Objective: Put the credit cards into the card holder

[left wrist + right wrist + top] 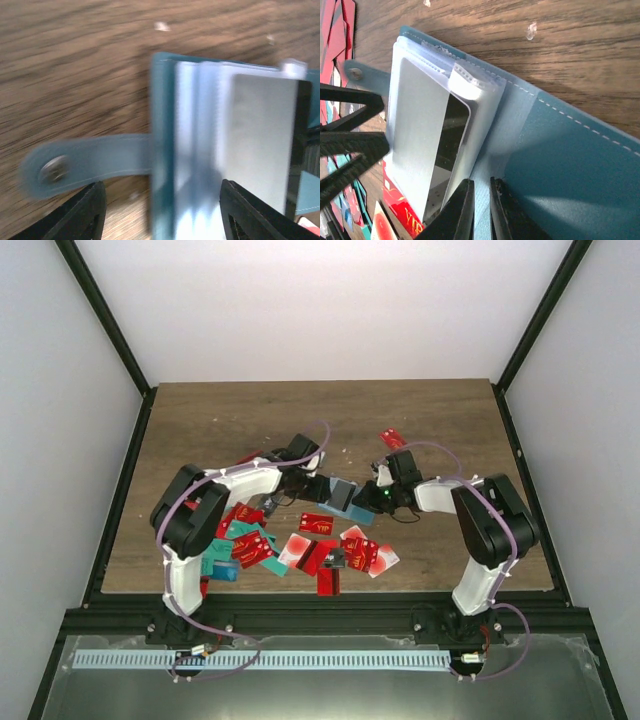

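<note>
From the top camera I see the card holder [341, 496] lying open near the middle of the table [220, 420]. The left gripper [318, 483] and right gripper [372, 498] meet over it from either side. The credit cards [320, 552], mostly red, lie scattered nearer the arm bases. One red card [393, 438] sits apart, farther back.

On my left wrist camera, the holder's clear sleeves [200, 125] are fanned out, and one card [260, 140], dark-edged under glare, sits in a sleeve. The strap [100, 157] with its snap [54, 169] lies flat on the wood. The left gripper's fingers [90, 210] are spread wide, one beside the strap and one over the sleeves, grasping nothing.

On my right wrist camera, the right gripper's fingers [462, 210] are pinched together on the holder's pale blue inner panel, beside the sleeve holding that card. I see no other card in the holder.
</note>
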`<state>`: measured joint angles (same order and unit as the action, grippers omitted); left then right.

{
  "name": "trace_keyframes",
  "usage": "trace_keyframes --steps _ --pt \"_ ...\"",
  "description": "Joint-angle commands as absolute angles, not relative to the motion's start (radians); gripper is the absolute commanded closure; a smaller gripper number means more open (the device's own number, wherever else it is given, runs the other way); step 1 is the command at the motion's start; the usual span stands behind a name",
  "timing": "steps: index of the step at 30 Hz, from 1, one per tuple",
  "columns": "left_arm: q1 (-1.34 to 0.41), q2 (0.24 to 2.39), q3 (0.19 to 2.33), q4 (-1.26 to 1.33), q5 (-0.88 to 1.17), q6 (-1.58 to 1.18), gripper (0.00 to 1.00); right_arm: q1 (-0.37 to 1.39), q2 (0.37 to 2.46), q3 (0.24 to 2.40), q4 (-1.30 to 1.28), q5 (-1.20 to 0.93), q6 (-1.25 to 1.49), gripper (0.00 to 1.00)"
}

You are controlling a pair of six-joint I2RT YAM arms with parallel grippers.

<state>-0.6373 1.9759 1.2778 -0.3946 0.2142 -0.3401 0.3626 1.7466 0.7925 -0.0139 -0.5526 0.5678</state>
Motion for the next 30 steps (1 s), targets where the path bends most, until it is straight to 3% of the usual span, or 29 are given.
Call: trace_keyframes --steps 1,10,13,16,26,30 --pt "-0.584 1.887 1.229 -0.376 0.153 -0.356 0.33 0.368 1.806 0.810 -0.027 -0.493 0.546 0.89" --pt "-0.581 1.900 1.244 -0.387 0.097 -0.331 0.33 0.369 1.824 0.794 -0.006 -0.500 0.541 0.89" --pt "-0.581 1.931 1.248 -0.346 0.133 -0.331 0.37 0.369 1.822 0.795 -0.006 -0.503 0.541 0.90" --pt "-0.581 1.966 1.261 -0.314 0.177 -0.335 0.47 0.369 1.818 0.796 -0.009 -0.504 0.538 0.90" --pt "-0.582 1.971 1.263 -0.276 0.231 -0.330 0.95 0.367 1.796 0.803 -0.014 -0.513 0.538 0.90" --pt "-0.583 1.904 1.270 -0.327 0.189 -0.333 0.96 0.367 1.766 0.818 -0.036 -0.521 0.532 0.90"
